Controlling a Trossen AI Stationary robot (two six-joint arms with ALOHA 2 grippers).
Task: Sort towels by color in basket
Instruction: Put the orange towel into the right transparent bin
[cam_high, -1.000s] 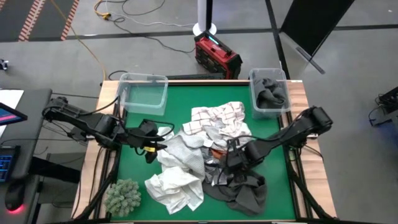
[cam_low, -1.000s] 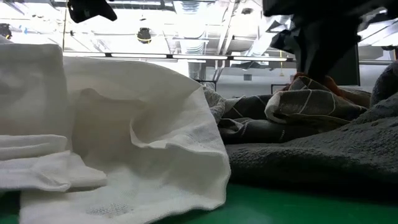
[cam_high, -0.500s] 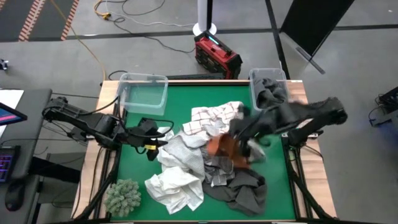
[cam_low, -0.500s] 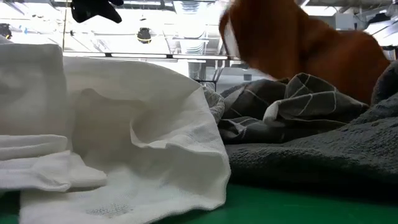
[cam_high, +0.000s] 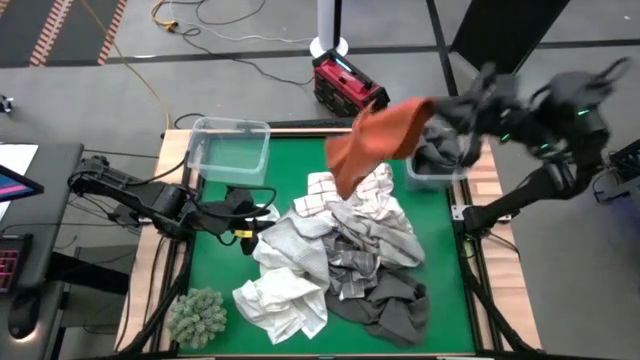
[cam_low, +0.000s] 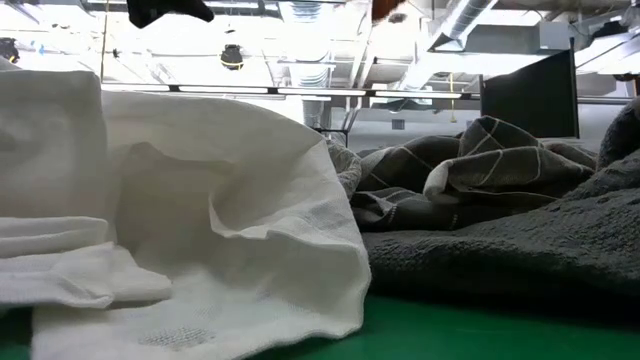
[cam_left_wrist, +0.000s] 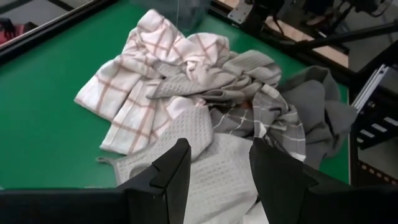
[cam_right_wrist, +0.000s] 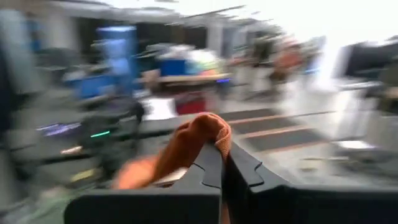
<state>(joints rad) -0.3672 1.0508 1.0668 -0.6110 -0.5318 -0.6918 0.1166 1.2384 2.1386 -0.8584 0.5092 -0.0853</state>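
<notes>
1. Now airborne: your right end effector (cam_high: 436, 112) has pulled the rust-orange towel (cam_high: 372, 146) out of the heap, where it lay a second ago near the middle, and swung it up toward 1 o'clock. The towel hangs over the tabletop (cam_high: 290, 175) between the heap and the right-hand basket (cam_high: 412, 172).
2. Meaning for the sort: one colour is out of the pile and, by my judgement, bound for a basket. The right-hand basket at 1 o'clock already holds dark grey cloth (cam_high: 438, 150); the clear basket (cam_high: 230, 150) at 11 o'clock looks empty.
3. Right end effector, state: fingers (cam_right_wrist: 209, 163) pressed together with a fold of the rust-orange towel pinched between them, as the right wrist view shows.
4. Left end effector (cam_high: 243, 218), state: at 9 o'clock, well above the tabletop, fingers (cam_left_wrist: 171, 171) standing apart and holding nothing; in the left wrist view they sit high above a light grey towel (cam_left_wrist: 205, 155) at the heap's edge.
5. Remaining stock, centre to 6 o'clock: the checked white towel (cam_high: 345, 192), the white towel (cam_high: 282, 298), the dark grey towel (cam_high: 390, 310) and others, all unsorted.
6. Not for sorting: the fuzzy green clump (cam_high: 197, 315) at 7 o'clock.
</notes>
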